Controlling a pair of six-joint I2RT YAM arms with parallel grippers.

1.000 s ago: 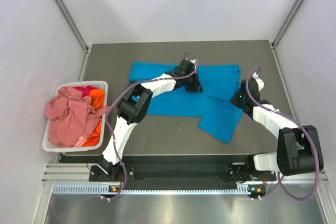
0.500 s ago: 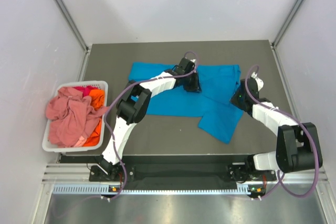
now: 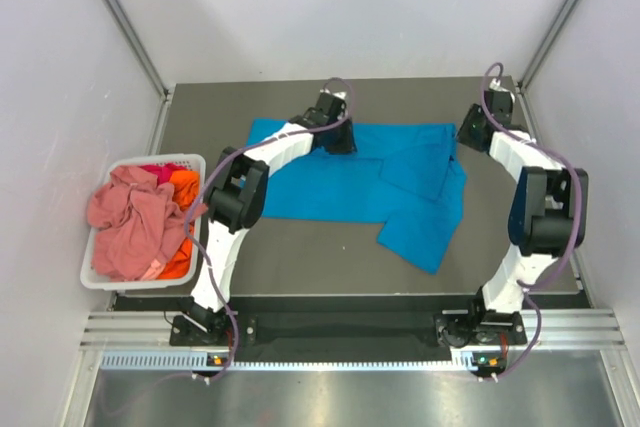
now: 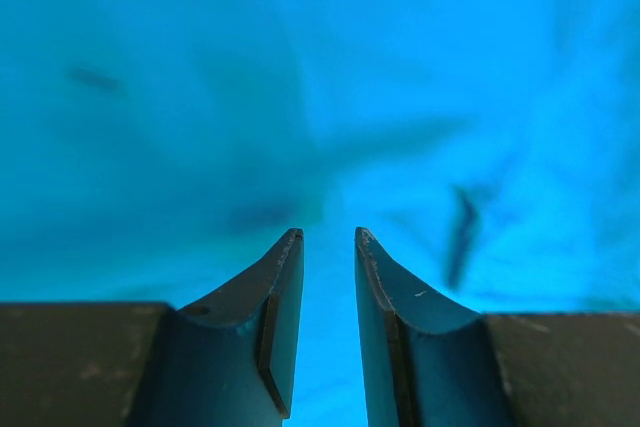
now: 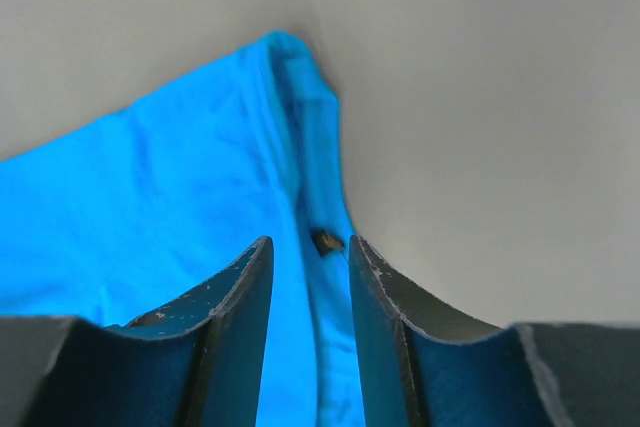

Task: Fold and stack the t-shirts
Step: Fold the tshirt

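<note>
A turquoise-blue t-shirt (image 3: 340, 187) lies spread on the dark table (image 3: 300, 252), its right part folded over in flaps. My left gripper (image 3: 339, 142) hovers over the shirt's far edge; in the left wrist view it (image 4: 329, 239) stands open, with only blue cloth (image 4: 300, 97) beneath and nothing between its fingers. My right gripper (image 3: 468, 135) is at the shirt's far right corner. In the right wrist view it (image 5: 308, 244) is open above the hem (image 5: 310, 147), near a small dark tag (image 5: 326, 242). More t-shirts, salmon-pink (image 3: 130, 217), orange (image 3: 183, 185) and red (image 3: 155, 169), sit heaped in a basket.
The white slatted basket (image 3: 150, 160) stands at the table's left edge. Pale enclosure walls with metal posts (image 3: 125, 22) close in the left, right and far sides. The arms' bases sit on a rail (image 3: 340, 332) along the near edge.
Both grippers have opened and let go of the turquoise shirt. The left one drew back toward the far edge; the right arm swung out to the far right corner.
</note>
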